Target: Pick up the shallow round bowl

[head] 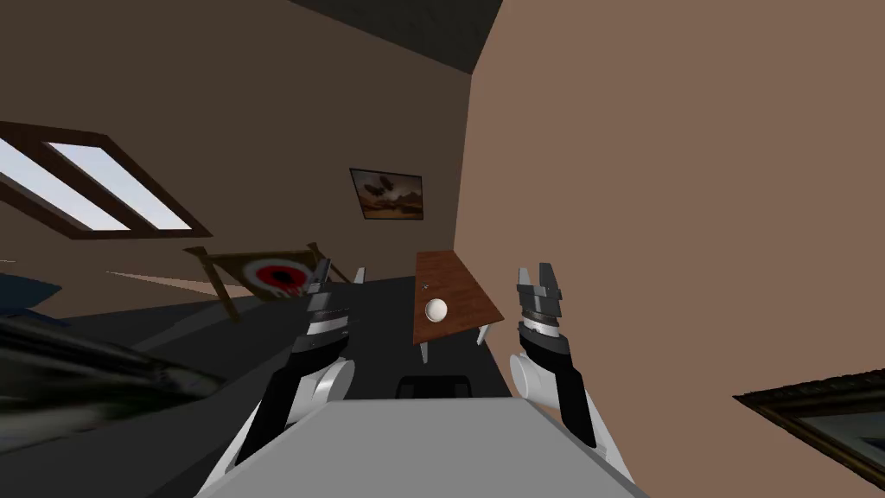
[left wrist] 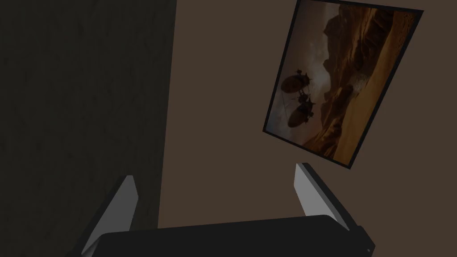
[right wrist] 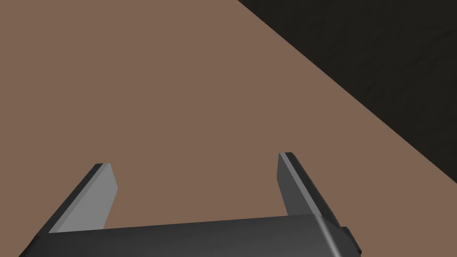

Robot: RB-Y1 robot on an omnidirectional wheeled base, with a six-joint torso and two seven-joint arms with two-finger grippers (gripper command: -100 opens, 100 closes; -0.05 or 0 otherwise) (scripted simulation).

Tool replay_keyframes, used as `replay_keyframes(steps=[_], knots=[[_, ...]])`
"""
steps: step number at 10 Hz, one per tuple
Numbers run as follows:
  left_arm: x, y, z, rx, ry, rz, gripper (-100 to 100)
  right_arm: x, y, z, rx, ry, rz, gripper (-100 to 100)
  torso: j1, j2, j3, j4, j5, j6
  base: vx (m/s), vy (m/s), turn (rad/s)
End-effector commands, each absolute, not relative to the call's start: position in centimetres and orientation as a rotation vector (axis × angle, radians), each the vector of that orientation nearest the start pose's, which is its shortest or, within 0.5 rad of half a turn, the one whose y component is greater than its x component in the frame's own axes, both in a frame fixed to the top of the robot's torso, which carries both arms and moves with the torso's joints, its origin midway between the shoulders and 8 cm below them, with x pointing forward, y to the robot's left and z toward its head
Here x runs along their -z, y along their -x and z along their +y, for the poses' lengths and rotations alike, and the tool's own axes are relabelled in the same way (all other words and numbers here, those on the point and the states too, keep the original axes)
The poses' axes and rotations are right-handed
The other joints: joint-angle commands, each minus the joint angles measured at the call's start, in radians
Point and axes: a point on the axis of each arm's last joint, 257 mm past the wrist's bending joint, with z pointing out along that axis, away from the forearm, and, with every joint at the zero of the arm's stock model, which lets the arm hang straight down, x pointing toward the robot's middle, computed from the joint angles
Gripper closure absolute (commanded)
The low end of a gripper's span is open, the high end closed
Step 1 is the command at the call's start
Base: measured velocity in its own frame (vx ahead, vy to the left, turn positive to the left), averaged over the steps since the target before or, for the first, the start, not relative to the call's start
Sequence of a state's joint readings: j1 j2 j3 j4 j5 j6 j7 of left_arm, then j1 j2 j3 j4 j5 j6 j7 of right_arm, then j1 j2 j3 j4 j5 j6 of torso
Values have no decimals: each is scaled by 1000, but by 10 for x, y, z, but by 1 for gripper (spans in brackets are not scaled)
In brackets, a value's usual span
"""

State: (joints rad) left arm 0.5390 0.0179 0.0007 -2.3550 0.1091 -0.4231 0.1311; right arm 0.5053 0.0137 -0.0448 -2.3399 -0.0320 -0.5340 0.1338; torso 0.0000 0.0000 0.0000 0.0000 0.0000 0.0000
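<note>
A small, shallow, round white bowl (head: 436, 309) is sitting on a reddish-brown wooden table with pale legs (head: 449, 272). It is lying ahead of the robot, between its two raised arms and well apart from both. The left gripper (head: 321, 270) and right gripper (head: 537, 273) are both holding their fingers wide apart, grasping nothing. Neither is looking clearly nearer. The table is standing beside a plain brown wall (head: 674, 216) on a dark floor (head: 380, 303).

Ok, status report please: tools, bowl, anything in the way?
Left tool, right tool open, empty. White bowl on brown table ahead. Nothing in the way before table.
</note>
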Motion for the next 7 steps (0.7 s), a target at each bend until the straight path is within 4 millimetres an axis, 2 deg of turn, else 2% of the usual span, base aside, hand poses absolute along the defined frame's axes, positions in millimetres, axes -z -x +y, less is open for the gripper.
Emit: replay_keyframes(steps=[1,4,7], knots=[[-20,-344,295,1467,802,586,-100,-56,-321,-295,-1168,-562,549,0,0,0,0,0,0,0,-15,-13,-222],[5,-358,307,1444,854,638,-100,-56,-321,-295,-1168,-562,549,0,-1,2,1,0,0,0,-26,-22,-254],[43,-373,332,1405,954,678,-100,-56,-321,-295,-1168,-562,549,0,-2,2,1,0,0,0,-25,-33,-319]])
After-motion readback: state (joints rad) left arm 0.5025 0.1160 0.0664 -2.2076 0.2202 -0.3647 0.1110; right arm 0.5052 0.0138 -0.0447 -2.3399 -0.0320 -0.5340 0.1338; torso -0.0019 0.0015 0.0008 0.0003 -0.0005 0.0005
